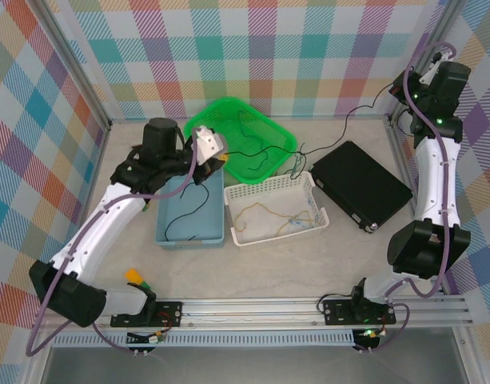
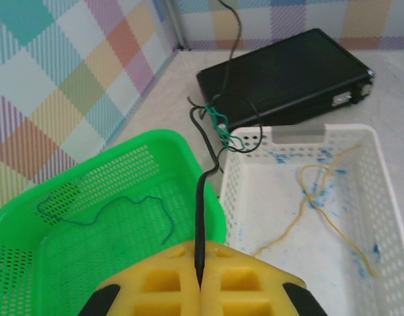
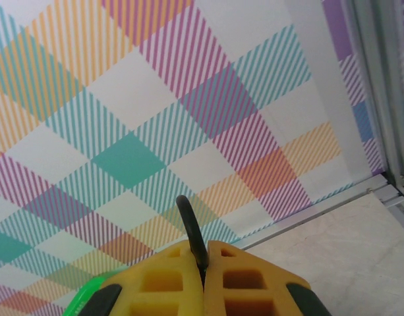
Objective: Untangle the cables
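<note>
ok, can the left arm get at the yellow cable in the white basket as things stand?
Probably not yet. The white basket is open-topped, so the yellow cable lies uncovered, but the left gripper is shut on a black cable.

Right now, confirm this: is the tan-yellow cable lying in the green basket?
No, the tan-yellow cable lies loose in the white basket.

Green basket (image 2: 132,164) behind the white basket (image 2: 231,191) was glossy perforated plastic; white basket was matt plastic mesh; black box (image 2: 287,72) right of it looked smooth, semi-matt; blue bin (image 1: 189,241) was smooth plastic; table (image 1: 292,272) was matt, stone-speckled; black cable (image 2: 200,217) looked rubbery, dull.
</note>
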You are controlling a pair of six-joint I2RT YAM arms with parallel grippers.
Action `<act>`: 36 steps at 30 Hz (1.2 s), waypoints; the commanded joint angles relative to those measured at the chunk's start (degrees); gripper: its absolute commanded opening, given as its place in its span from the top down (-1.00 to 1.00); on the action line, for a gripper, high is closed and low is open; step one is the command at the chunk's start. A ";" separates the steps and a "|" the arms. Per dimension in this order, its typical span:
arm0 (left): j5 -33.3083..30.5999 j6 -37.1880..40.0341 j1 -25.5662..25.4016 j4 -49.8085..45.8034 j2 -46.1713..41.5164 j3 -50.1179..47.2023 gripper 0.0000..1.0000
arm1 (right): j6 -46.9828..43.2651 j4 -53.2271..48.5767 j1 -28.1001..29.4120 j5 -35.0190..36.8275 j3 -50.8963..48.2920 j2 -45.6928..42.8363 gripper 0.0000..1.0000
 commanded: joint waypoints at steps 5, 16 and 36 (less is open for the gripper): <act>-1.84 -5.18 1.16 6.62 5.68 5.25 1.00 | 3.86 5.16 -1.41 -1.30 0.62 -0.10 1.00; 0.84 -11.40 0.29 14.76 12.94 9.54 1.00 | 15.33 22.11 -1.25 -30.94 0.35 -0.88 1.00; -9.03 -19.77 -6.81 22.96 26.12 20.90 1.00 | 20.90 24.86 7.14 -51.58 1.84 -6.14 1.00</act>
